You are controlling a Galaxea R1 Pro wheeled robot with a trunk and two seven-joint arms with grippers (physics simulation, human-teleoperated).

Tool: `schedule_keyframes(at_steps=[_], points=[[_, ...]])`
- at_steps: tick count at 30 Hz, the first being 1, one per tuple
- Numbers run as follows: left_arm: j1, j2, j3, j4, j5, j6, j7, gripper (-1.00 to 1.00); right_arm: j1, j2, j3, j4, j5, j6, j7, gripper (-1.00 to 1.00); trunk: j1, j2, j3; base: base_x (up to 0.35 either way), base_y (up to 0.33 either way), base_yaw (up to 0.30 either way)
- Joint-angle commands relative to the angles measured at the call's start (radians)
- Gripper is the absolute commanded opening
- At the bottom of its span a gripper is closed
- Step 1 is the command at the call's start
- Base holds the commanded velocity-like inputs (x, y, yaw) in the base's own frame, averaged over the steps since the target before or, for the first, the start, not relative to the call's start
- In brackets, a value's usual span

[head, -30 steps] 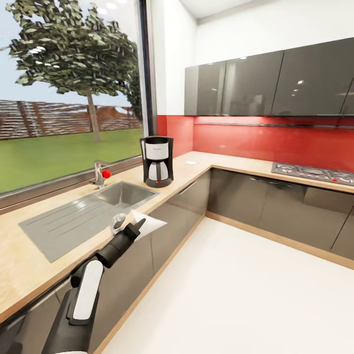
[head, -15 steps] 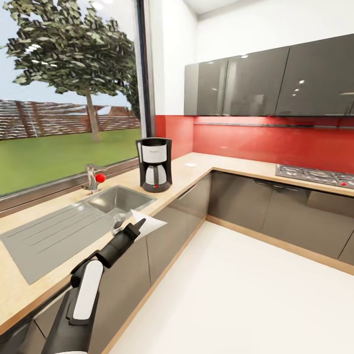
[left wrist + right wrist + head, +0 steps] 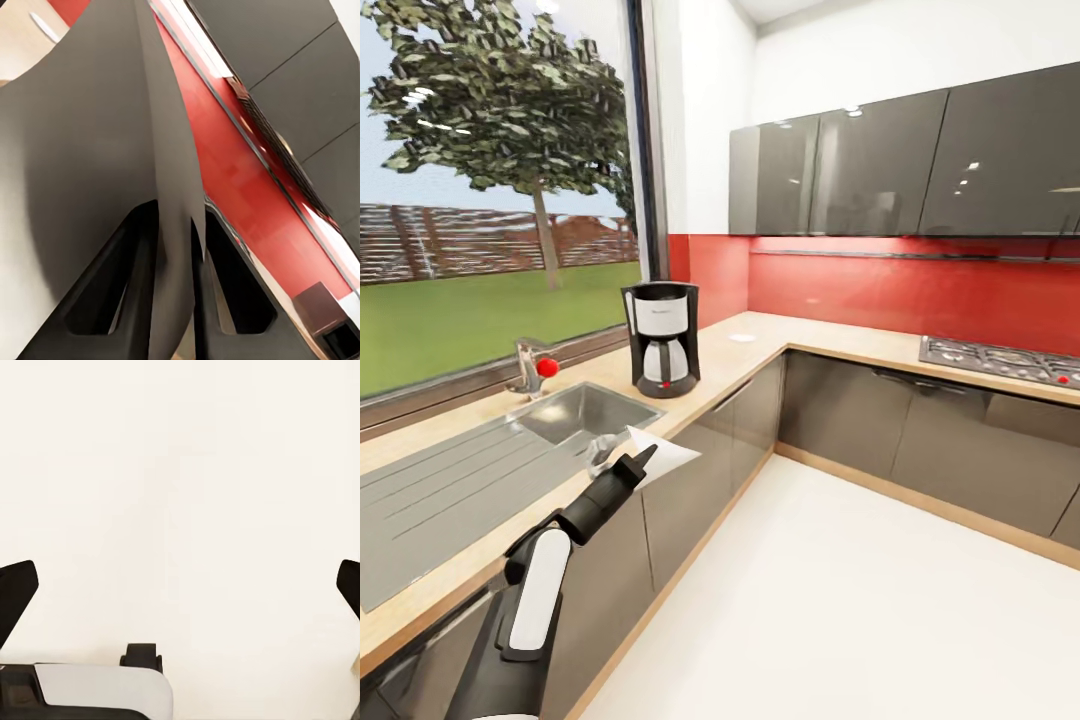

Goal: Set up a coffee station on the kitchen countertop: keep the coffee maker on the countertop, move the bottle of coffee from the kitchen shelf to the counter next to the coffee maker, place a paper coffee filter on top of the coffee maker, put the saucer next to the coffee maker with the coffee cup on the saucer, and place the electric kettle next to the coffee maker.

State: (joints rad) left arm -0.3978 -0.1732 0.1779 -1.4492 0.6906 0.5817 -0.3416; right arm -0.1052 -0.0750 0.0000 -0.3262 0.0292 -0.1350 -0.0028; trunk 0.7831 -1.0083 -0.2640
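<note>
1. At lower left of the head view, the left gripper (image 3: 643, 459) is clamped on the paper coffee filter (image 3: 665, 453), a white sheet with an upstanding point, held out over the front edge of the kitchen countertop (image 3: 712, 372) beside the steel sink (image 3: 575, 411)
2. In the left wrist view, the two black fingers (image 3: 120, 285) stand pressed against either side of the filter's (image 3: 97, 142) folded sheet, with a red backsplash (image 3: 240, 172) running behind
3. Left of centre in the head view, the coffee maker (image 3: 660, 338) stands upright on the worktop, well apart from the filter and farther along toward the corner; a small white flat thing (image 3: 742, 338) lies on the counter beyond it, too small to identify
4. In the right wrist view, the right gripper (image 3: 180, 585) has its dark fingertips (image 3: 16, 589) spread wide at the frame's two edges, nothing between them, over pale floor
5. The step in hand appears to be carrying the filter to the machine; the next move likely calls for closing the gap along the counter, lifting the filter above the machine's black top and setting it down there
</note>
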Motion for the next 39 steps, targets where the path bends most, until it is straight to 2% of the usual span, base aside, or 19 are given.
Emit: schedule_keyframes(at_steps=[1,10,22,39], points=[[-0.001,-0.001,0.002,0.000,0.001,0.007,0.000,-1.00,-0.001,0.000,0.000,0.001,0.003,-0.003,0.000,1.00,0.000,-0.001,-0.001,0.159,-0.112,0.000],[-0.001,-0.001,0.001,0.000,0.001,0.007,0.000,-1.00,-0.001,0.000,0.000,0.001,0.003,-0.003,-0.001,1.00,0.000,-0.001,-0.001,0.156,-0.102,0.000],[-0.001,-0.001,-0.002,0.000,0.001,0.007,0.000,-1.00,-0.001,0.000,0.000,0.001,0.003,-0.003,-0.001,1.00,0.000,-0.001,-0.001,0.037,-0.015,0.000],[-0.001,-0.001,-0.003,0.000,0.001,0.007,0.001,-1.00,-0.001,0.000,0.000,0.001,0.003,-0.003,-0.002,1.00,0.000,-0.001,-0.001,0.210,-0.023,0.000]])
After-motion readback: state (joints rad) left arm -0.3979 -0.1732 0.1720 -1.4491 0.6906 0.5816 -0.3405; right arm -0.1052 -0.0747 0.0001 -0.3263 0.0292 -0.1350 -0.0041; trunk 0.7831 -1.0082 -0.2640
